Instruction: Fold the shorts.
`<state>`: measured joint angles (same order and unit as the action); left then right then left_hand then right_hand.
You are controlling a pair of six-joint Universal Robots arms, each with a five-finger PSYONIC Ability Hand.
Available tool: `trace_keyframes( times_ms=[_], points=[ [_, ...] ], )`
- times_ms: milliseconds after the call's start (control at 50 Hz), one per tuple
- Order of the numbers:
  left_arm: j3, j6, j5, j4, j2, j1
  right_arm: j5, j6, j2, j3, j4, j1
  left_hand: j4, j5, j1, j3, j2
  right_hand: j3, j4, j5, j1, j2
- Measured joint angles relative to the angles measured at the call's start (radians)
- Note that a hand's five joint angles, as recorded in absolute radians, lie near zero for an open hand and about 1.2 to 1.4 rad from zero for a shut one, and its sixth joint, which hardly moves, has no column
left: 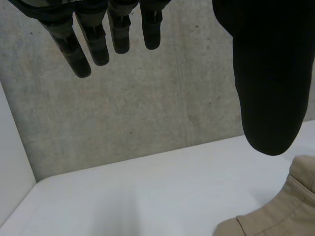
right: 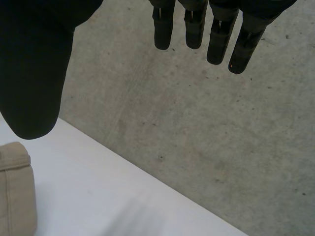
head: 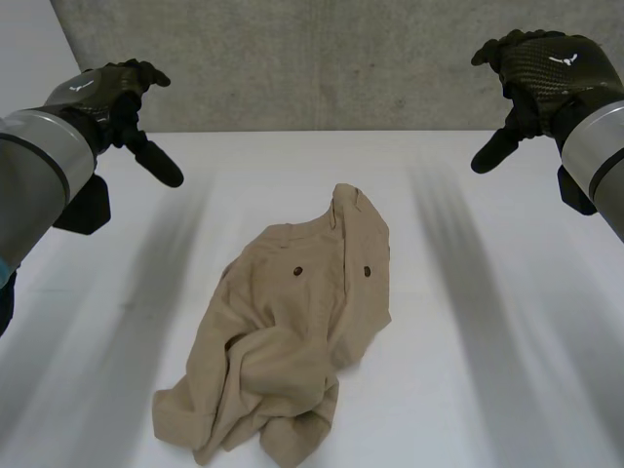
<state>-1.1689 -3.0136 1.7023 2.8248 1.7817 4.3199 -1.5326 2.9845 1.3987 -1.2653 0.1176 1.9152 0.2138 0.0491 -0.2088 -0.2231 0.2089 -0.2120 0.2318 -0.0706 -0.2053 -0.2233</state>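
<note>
Straight, slightly spread fingers point(left: 91, 44) of the left hand point(head: 117, 93) are held well apart from the thumb point(left: 268, 73), and nothing is gripped between them. The hand is raised at the upper left of the head view, clear of the white table point(head: 487, 341). The right hand point(head: 541, 68) is held at the upper right of the frame, its fingers likewise extended and parted and nothing pinched against its thumb. The tan shorts point(head: 292, 331) are seen lying crumpled on the table at the lower centre of the frame, between the two arms and well apart from both hands. Two dark buttons point(head: 297, 272) are shown on their upper part. A grey concrete wall point(head: 322, 58) is seen behind the table.
</note>
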Motion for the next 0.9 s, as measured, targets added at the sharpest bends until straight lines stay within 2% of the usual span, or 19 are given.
trace_keyframes(
  times_ms=[340, 420, 520, 540, 560, 580, 620, 640, 680, 760, 900],
  points=[
    [-0.094, -0.008, -0.004, -0.003, -0.055, -0.011, -0.014, -0.001, -0.007, -0.013, -0.003, -0.014, 0.0, 0.0, 0.0, 0.0, -0.001, 0.0, 0.0, 0.0, 0.0, 0.0],
    [-0.108, -0.005, -0.005, -0.005, -0.07, -0.012, 0.017, -0.025, -0.014, -0.019, -0.006, -0.009, 0.0, 0.0, 0.0, 0.0, -0.001, 0.0, 0.0, 0.0, 0.0, 0.0],
    [-0.186, 0.002, -0.007, -0.005, -0.096, -0.018, 0.18, -0.18, -0.045, -0.034, -0.009, -0.005, -0.001, 0.0, 0.0, 0.0, -0.003, 0.0, 0.0, 0.0, 0.0, 0.0],
    [-0.222, 0.005, -0.007, -0.004, -0.104, -0.022, 0.243, -0.251, -0.06, -0.039, -0.009, -0.003, -0.003, 0.0, 0.0, 0.0, -0.004, 0.0, 0.0, 0.0, 0.0, 0.0],
    [-0.234, 0.006, -0.007, -0.004, -0.107, -0.024, 0.261, -0.273, -0.065, -0.04, -0.009, -0.003, -0.003, 0.0, 0.0, 0.0, -0.004, 0.0, 0.0, 0.0, 0.0, 0.0],
    [-0.279, 0.01, -0.007, -0.002, -0.117, -0.03, 0.331, -0.358, -0.083, -0.043, -0.01, 0.0, -0.003, 0.0, 0.0, 0.0, -0.004, 0.0, 0.0, 0.0, 0.0, 0.0],
    [-0.327, 0.015, -0.008, 0.002, -0.125, -0.036, 0.38, -0.428, -0.102, -0.044, -0.01, 0.004, -0.003, 0.0, 0.0, 0.0, -0.004, 0.0, 0.0, 0.0, 0.0, 0.0],
    [-0.381, 0.024, -0.008, 0.009, -0.132, -0.044, 0.439, -0.526, -0.134, -0.043, -0.011, 0.017, -0.003, 0.0, 0.0, 0.0, -0.004, 0.0, 0.0, 0.0, 0.0, 0.0],
    [-0.439, 0.037, -0.008, 0.021, -0.138, -0.052, 0.479, -0.612, -0.172, -0.037, -0.013, 0.038, -0.003, 0.0, 0.0, 0.0, -0.004, 0.0, 0.0, 0.0, 0.0, 0.0],
    [-0.548, 0.07, -0.01, 0.063, -0.141, -0.063, 0.512, -0.749, -0.264, -0.013, -0.033, 0.107, -0.003, 0.0, 0.0, 0.0, -0.004, 0.0, 0.0, 0.0, 0.0, 0.0],
    [-0.622, 0.1, -0.021, 0.118, -0.096, -0.066, 0.494, -0.898, -0.394, 0.012, -0.117, 0.182, -0.003, 0.0, 0.0, 0.0, -0.004, 0.0, 0.0, 0.0, 0.0, 0.0]
  ],
)
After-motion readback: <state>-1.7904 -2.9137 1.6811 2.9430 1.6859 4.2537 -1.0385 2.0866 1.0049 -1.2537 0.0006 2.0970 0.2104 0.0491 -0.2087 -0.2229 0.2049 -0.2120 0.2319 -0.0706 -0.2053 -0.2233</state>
